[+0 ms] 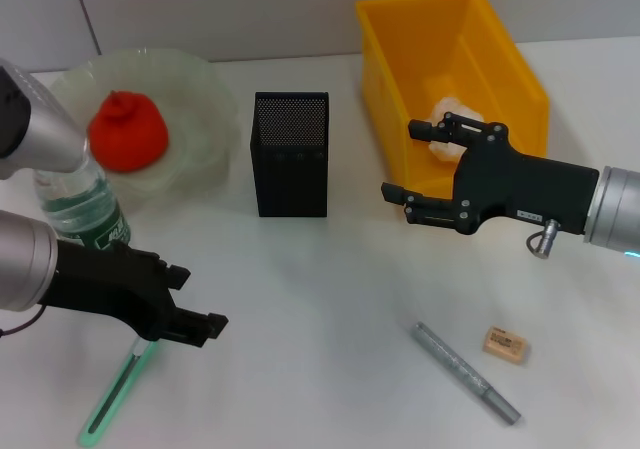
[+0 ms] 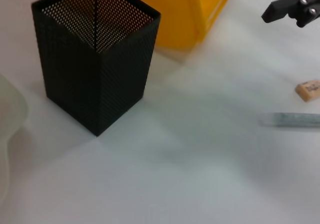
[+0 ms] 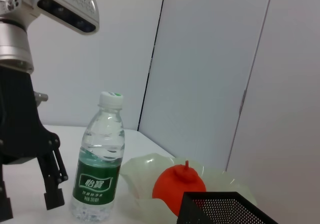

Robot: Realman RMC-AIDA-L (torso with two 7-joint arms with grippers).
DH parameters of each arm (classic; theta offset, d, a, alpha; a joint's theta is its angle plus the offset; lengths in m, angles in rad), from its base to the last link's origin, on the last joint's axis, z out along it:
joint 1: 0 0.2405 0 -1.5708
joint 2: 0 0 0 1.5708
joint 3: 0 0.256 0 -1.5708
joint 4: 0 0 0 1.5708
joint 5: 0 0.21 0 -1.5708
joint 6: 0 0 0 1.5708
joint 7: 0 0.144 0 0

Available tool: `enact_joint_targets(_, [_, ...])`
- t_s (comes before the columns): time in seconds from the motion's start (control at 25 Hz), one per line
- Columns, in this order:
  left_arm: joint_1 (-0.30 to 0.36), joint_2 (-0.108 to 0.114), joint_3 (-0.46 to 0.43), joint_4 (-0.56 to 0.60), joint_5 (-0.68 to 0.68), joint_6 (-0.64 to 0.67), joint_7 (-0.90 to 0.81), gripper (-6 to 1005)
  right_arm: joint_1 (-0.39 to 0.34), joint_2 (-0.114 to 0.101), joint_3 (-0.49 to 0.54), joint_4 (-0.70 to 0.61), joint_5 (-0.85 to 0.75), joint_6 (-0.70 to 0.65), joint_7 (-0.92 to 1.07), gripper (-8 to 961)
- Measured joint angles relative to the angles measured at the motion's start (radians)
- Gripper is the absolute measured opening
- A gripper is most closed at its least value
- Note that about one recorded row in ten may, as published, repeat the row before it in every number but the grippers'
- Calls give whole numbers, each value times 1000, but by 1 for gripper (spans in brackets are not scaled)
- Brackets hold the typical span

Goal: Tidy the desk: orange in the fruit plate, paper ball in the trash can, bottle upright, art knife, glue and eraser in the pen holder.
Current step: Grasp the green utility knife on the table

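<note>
The orange [image 1: 128, 129] lies in the pale green fruit plate [image 1: 205, 79] at the back left. Beside it the water bottle [image 1: 85, 209] stands upright, partly behind my left arm. The paper ball [image 1: 452, 119] lies inside the yellow trash can [image 1: 510, 64]. The black mesh pen holder [image 1: 291, 154] stands mid-table and looks empty. My right gripper [image 1: 406, 159] hangs open and empty at the can's front left corner. Near the front left, my left gripper [image 1: 198, 299] is open just above the green art knife. A grey pen-shaped glue tube [image 1: 465, 372] and the tan eraser [image 1: 505, 345] lie at the front right.
The pen holder [image 2: 95, 59] has bare white table around it, with the trash can [image 2: 190, 9] behind. The eraser [image 2: 307, 90] and grey glue [image 2: 292, 119] lie near each other. A wall rises behind the bottle [image 3: 100, 169] and orange [image 3: 177, 186].
</note>
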Motion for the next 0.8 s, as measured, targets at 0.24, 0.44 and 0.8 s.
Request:
enact_joint_targets(0.24, [2,0,35,93,81,16,-106,788,3,0,3,1,1,1,-1,768])
enact_joint_targets(0.44, [4,-1,57,133,122,21,-164,787,3,1,6,1,4,1,-2,768])
enact_joint_targets(0.8, [0,-2,149,209,262,24,-328,785,12,1,12,-3,6,1,-2,768])
